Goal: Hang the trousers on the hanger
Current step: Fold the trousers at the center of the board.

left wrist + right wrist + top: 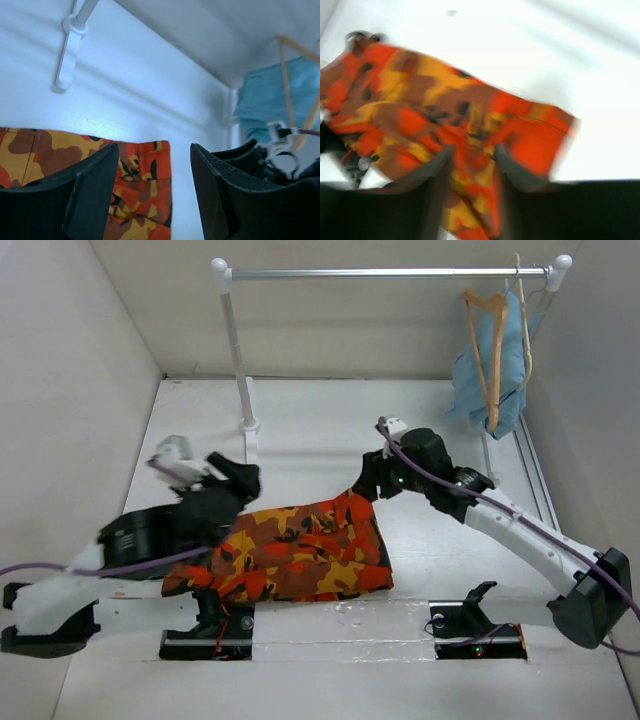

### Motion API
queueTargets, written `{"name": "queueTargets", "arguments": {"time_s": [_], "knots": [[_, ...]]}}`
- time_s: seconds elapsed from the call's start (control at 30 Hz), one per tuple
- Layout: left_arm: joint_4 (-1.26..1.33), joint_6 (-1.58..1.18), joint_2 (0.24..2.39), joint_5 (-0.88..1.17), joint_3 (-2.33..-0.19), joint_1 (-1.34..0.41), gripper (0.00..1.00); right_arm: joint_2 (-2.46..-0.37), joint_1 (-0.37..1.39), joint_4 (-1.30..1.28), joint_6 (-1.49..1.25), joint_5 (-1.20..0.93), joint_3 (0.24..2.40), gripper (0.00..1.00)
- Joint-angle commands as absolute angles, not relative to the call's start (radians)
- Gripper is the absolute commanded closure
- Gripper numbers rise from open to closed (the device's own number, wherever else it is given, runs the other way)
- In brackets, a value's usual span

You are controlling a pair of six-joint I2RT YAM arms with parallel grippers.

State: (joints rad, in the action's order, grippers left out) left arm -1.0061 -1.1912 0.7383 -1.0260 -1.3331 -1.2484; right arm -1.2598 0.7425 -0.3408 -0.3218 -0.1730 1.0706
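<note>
The camouflage trousers (290,550) lie crumpled on the table between the arms. My right gripper (368,486) is at their far right corner; in the blurred right wrist view its fingers (472,165) are part open, with a fold of the trousers (435,115) between them but not gripped. My left gripper (240,480) hovers over their left part, open and empty (155,190), with the trousers (140,175) below it. A tan wooden hanger (487,340) hangs on the rail at the far right, in front of the blue garment (512,360); I cannot tell whether it is bare.
A white clothes rack (390,273) stands at the back, its left post (240,360) rising from the table. A second, paler hanger (524,330) hangs by the blue garment. Walls close in left and right. Clamp bases (478,625) sit at the near edge.
</note>
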Motion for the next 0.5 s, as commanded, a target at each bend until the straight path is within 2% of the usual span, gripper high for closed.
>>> {"name": "queueTargets", "arguments": {"time_s": [0.0,0.03,0.1,0.2,0.27,0.3,0.37,0.4,0.47], "knots": [[-0.919,-1.284,0.926,-1.114,-1.252,-1.25,0.44,-1.218,0.645,-0.426,-0.229,-0.228,0.97,0.37],[-0.872,-1.2,0.957,-1.067,-1.235,-1.25,0.44,-1.226,0.621,-0.439,-0.189,-0.247,0.948,0.2],[-0.679,-1.088,1.057,-1.013,-1.185,-1.211,0.44,-1.279,0.575,-0.472,-0.151,-0.293,0.943,0.11],[-0.505,-0.983,1.153,-0.716,-1.119,-1.063,0.44,-1.365,0.557,-0.402,-0.13,-0.394,0.914,0.09],[-0.38,-0.979,1.122,-0.509,-1.004,-0.97,0.45,-1.438,0.557,-0.294,-0.164,-0.443,0.894,0.1],[-0.379,-0.979,1.121,-0.508,-1.003,-0.969,0.45,-1.439,0.557,-0.293,-0.164,-0.443,0.894,0.1],[-0.342,-1.002,1.066,-0.424,-0.935,-0.908,0.45,-1.488,0.529,-0.223,-0.184,-0.471,0.896,0.17],[-0.336,-1.015,1.051,-0.325,-0.864,-0.885,0.45,-1.535,0.502,-0.194,-0.204,-0.485,0.897,0.37],[-0.336,-1.067,1.006,-0.255,-0.79,-0.856,0.45,-1.566,0.467,-0.102,-0.238,-0.474,0.897,0.74]]}}
